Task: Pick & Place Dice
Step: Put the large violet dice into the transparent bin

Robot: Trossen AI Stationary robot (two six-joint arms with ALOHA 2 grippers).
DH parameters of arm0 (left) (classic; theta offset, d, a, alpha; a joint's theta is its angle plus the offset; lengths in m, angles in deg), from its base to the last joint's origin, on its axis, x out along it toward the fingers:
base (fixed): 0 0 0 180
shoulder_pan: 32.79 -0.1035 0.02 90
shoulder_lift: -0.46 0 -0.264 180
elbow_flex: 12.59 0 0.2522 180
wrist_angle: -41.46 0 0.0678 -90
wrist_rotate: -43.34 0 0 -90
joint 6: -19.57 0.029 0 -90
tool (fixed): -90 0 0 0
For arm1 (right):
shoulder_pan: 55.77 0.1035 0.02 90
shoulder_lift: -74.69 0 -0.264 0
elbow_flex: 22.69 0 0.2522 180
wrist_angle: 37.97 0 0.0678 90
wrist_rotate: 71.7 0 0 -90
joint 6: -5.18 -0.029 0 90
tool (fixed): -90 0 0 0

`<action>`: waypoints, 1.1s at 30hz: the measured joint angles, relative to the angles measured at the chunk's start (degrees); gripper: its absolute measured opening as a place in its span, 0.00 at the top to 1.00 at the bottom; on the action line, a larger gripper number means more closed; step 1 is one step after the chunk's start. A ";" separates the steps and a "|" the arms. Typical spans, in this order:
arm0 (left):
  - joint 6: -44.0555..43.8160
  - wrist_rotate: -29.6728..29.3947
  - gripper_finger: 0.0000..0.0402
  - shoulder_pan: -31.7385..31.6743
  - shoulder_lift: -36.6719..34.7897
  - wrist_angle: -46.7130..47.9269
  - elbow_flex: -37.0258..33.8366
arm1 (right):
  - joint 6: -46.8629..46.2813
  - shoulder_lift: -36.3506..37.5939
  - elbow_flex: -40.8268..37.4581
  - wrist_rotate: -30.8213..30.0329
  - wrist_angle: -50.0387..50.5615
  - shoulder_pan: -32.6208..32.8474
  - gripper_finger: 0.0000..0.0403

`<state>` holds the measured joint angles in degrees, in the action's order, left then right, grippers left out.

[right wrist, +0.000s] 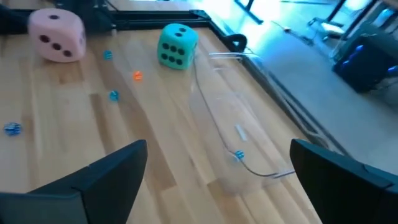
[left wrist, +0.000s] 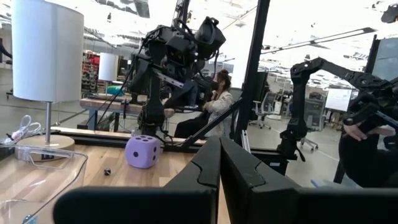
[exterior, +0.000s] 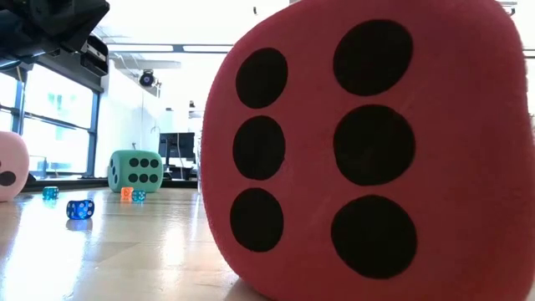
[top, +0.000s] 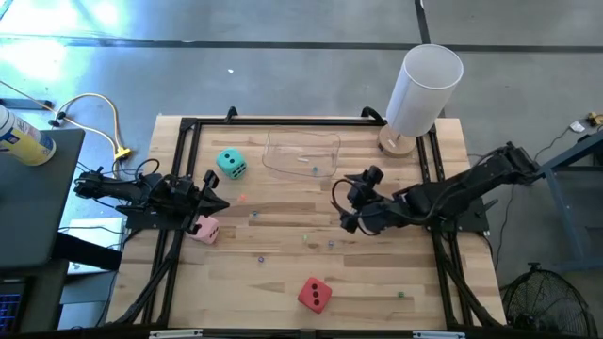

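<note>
Left gripper at left-centre of frame, fingers pressed together, empty; pink die just below it, close. Teal die upper left of centre, beside clear tray. Red die lower centre, bare wood around it. Right gripper right of centre, fingers spread wide, empty, below tray. Purple die only in left wrist view. White lamp upper right, at table edge.

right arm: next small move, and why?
Probably ease the right gripper toward the purple die. Its fingers are spread and empty, and the purple die sits free beneath the right arm, nothing touching it. The left gripper, fingers together, waits by the pink die.
</note>
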<state>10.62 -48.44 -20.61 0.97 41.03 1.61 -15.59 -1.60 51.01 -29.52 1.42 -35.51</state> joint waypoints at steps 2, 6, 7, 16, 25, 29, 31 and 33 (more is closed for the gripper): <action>-0.02 0.00 1.00 0.00 0.00 0.01 0.00 | 1.03 0.02 0.00 -2.02 -0.22 0.20 0.02; 0.00 0.00 1.00 -0.02 0.00 -0.01 0.00 | 2.40 0.02 0.00 -2.61 -0.56 1.14 0.01; -0.01 -0.01 1.00 -0.01 0.00 0.01 0.00 | 3.10 0.02 0.00 -2.52 -0.59 1.49 0.01; 0.00 -0.01 1.00 -0.01 0.01 0.01 0.00 | 4.57 0.02 0.00 -1.99 -0.70 2.64 0.01; -0.01 0.00 1.00 -0.01 0.01 0.01 0.00 | 8.81 4.13 0.02 -2.48 0.73 7.52 0.01; -0.02 0.00 1.00 -0.02 0.01 0.01 0.00 | 7.10 8.04 0.00 -4.82 1.54 13.12 0.01; -0.01 0.00 1.00 0.00 0.00 0.01 0.00 | 5.78 10.43 0.00 -4.95 2.80 15.89 0.01; -0.02 0.00 1.00 0.00 0.00 0.01 0.00 | 3.98 12.45 0.00 -3.47 5.71 18.18 0.01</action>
<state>10.60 -48.44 -20.61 0.97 41.04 1.61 -11.61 10.85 51.01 -32.99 7.13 -17.33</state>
